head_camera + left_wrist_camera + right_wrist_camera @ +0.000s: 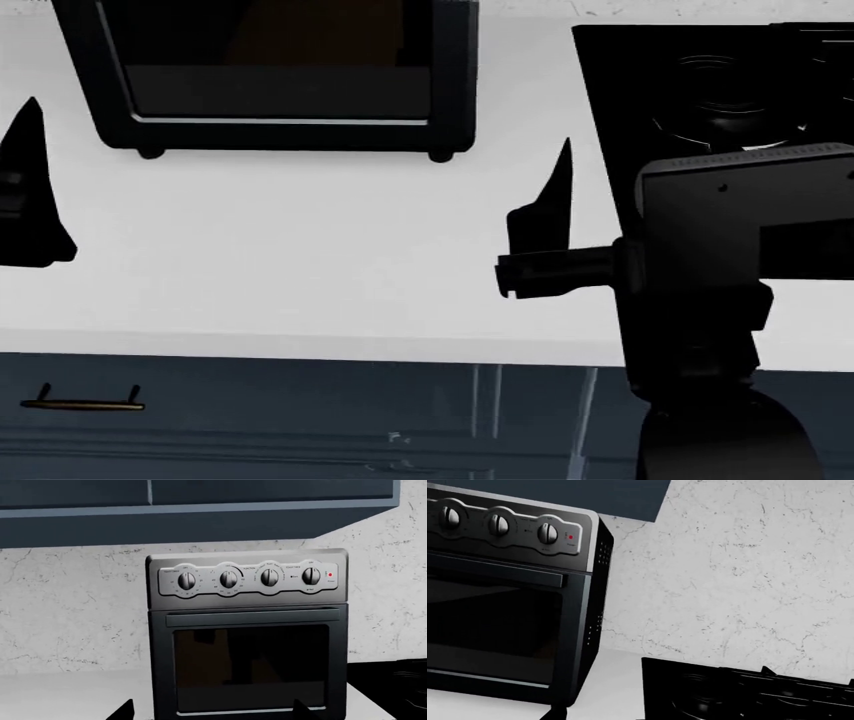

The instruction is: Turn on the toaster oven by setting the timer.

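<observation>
The toaster oven (250,645) is black with a dark glass door and a silver panel carrying a row of several round knobs (229,578) and a small red light (329,574). It faces the left wrist view squarely. My left gripper (213,714) is open and empty, back from the door; one of its fingers (34,190) shows at the head view's left edge. The oven's lower part (267,70) sits at the head view's top. My right gripper (640,716) is open and empty, off the oven's right corner (580,630); one of its fingers (550,205) shows over the counter.
A white countertop (294,260) carries the oven. A flat black cooktop (721,90) with round burners lies to the oven's right, also in the right wrist view (747,695). A marbled wall (740,580) is behind, blue cabinets (200,510) are above, and a drawer handle (87,403) is below.
</observation>
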Robot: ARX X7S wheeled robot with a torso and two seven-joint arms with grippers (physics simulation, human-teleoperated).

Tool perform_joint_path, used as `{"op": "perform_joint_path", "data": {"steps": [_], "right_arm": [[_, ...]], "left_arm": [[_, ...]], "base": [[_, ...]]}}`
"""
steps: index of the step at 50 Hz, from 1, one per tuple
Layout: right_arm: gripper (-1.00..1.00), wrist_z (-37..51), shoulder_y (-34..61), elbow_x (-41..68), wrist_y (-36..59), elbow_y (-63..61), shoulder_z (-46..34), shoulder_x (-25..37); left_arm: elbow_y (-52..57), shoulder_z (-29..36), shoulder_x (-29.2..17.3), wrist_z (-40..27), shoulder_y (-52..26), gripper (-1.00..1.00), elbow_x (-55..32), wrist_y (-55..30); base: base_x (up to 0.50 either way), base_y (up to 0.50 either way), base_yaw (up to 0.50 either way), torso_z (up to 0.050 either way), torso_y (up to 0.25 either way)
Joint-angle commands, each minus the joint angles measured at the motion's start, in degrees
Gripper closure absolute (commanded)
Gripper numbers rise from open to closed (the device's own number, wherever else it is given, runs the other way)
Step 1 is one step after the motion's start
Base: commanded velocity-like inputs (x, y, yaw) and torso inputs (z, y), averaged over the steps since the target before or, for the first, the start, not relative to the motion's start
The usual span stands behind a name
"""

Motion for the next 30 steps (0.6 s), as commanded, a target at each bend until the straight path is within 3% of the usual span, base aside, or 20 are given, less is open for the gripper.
{"op": "perform_joint_path", "data": {"steps": [1,30], "right_arm": [[-1.00,0.2,0.6,0.5,2.0,-2.0,-0.3,0.4],[-1.00,0.8,0.7,1.4,3.5,-4.2,-0.4,0.9]], "left_arm": [[1.5,-0.9,-0.4,-0.1,-0.1,-1.00,-1.1,-1.2],[3.2,-1.0,-1.7,-0.8,0.5,-1.00,-2.3,-2.1]], "base": [[0.00,0.50,0.00,0.000,0.000],[0.00,0.50,0.00,0.000,0.000]]}}
